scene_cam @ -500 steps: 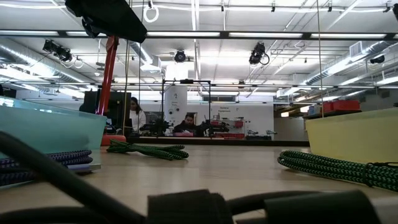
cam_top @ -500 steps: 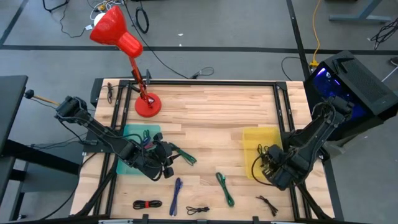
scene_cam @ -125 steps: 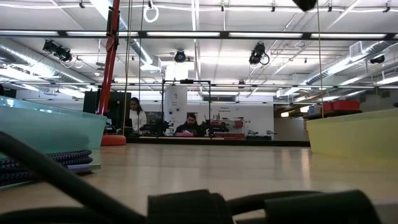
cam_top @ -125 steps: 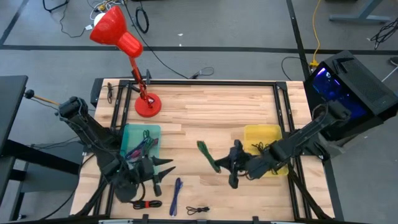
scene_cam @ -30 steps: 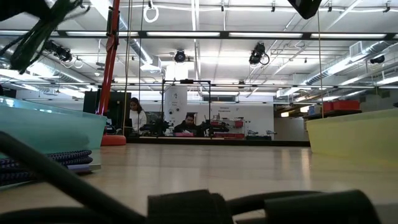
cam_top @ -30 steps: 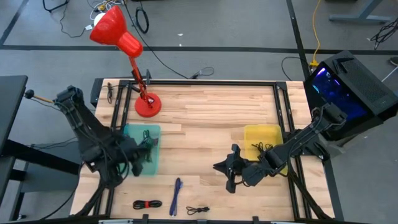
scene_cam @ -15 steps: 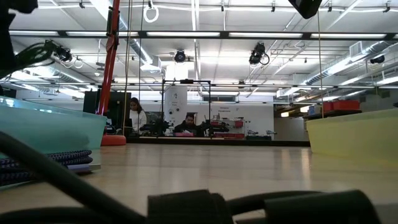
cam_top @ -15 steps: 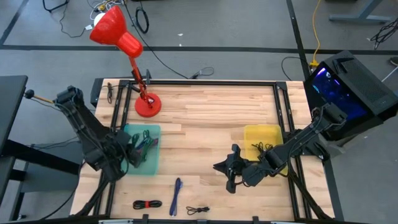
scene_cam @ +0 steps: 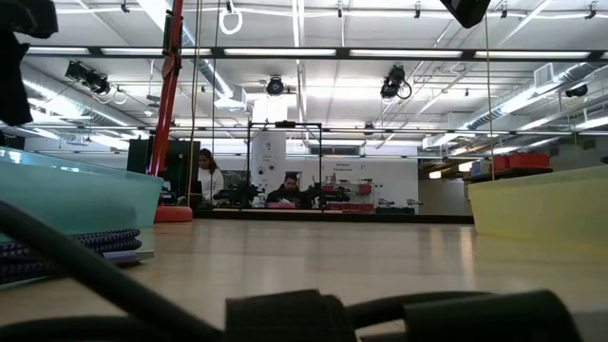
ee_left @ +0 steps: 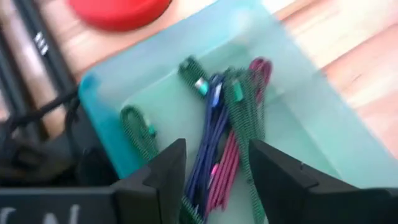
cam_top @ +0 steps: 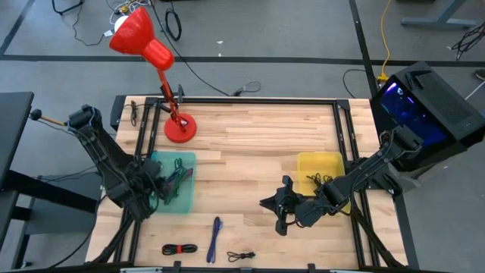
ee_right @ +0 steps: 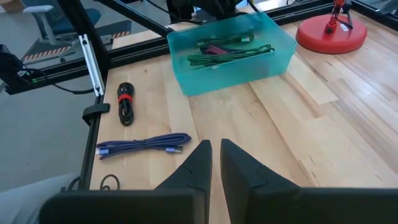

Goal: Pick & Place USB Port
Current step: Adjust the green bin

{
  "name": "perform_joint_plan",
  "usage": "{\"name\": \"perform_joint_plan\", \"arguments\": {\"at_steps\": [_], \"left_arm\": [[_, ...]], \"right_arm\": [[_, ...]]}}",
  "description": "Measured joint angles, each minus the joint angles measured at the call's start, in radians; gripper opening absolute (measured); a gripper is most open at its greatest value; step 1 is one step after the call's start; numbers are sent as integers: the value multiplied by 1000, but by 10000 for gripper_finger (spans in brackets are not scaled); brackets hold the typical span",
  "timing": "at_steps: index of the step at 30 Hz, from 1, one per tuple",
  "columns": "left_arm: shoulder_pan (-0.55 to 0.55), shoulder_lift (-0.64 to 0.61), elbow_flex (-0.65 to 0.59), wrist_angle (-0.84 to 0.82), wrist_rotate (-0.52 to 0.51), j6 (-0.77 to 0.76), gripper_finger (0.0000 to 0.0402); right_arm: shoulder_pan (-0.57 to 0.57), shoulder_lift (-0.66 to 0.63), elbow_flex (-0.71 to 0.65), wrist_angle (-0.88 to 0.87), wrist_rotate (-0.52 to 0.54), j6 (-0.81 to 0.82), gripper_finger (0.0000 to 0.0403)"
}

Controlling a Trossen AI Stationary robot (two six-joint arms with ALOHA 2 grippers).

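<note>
USB cables: several are catalogued, braided and coiled. A bundle of green, blue and magenta cables (ee_left: 227, 134) is held in the teal bin (cam_top: 182, 199) at the 9 o'clock side of the bench (cam_top: 250, 136); three more are left loose along the 6 o'clock edge, namely a blue cable (cam_top: 215, 236), a black cable with a red tie (cam_top: 179, 249) and a small black cable (cam_top: 241, 256). Change noted: over the last second the left claw (cam_top: 155, 189) has been drawn from above the bin's middle toward its 9 o'clock rim, and the dark cable seen dangling in the low view a second ago is gone from there. This is judged as one more cable delivered into the bin, with the loose three not yet sorted. Left claw: spread, nothing pinched, held above the bundle, which is seen between the fingers (ee_left: 163, 171) in the left wrist view. Right claw (cam_top: 273, 206): unmoved over the last second, near bench centre toward 5 o'clock, fingers (ee_right: 199, 163) almost pressed together, nothing held. The blue cable lies nearest it, toward 8 o'clock and well apart. A yellow bin (cam_top: 318, 168) stands at 3 o'clock, and a red lamp (cam_top: 180, 129) at 11 o'clock.
</note>
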Motion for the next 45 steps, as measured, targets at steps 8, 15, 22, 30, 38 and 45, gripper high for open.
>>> {"name": "perform_joint_plan", "arguments": {"at_steps": [8, 15, 22, 30, 38, 45], "left_arm": [[0, 0, 0, 325, -244, 329, 190], [5, 16, 0, 883, -305, 872, 186], [72, 149, 0, 1178, -212, 950, 186], [150, 363, 0, 1211, -22, 708, 186], [182, 492, 26, 1367, 122, 685, 186], [190, 570, 110, 1315, 194, 695, 186]], "right_arm": [[0, 15, 1, 24, -27, 16, 37], [0, 136, 1, 217, -236, -29, 37], [-9, 197, 1, 314, -257, -45, 37], [-13, 195, 1, 337, -264, -57, 37], [-13, 195, 1, 338, -264, -68, 37], [-13, 195, 1, 338, -263, -71, 37]]}}
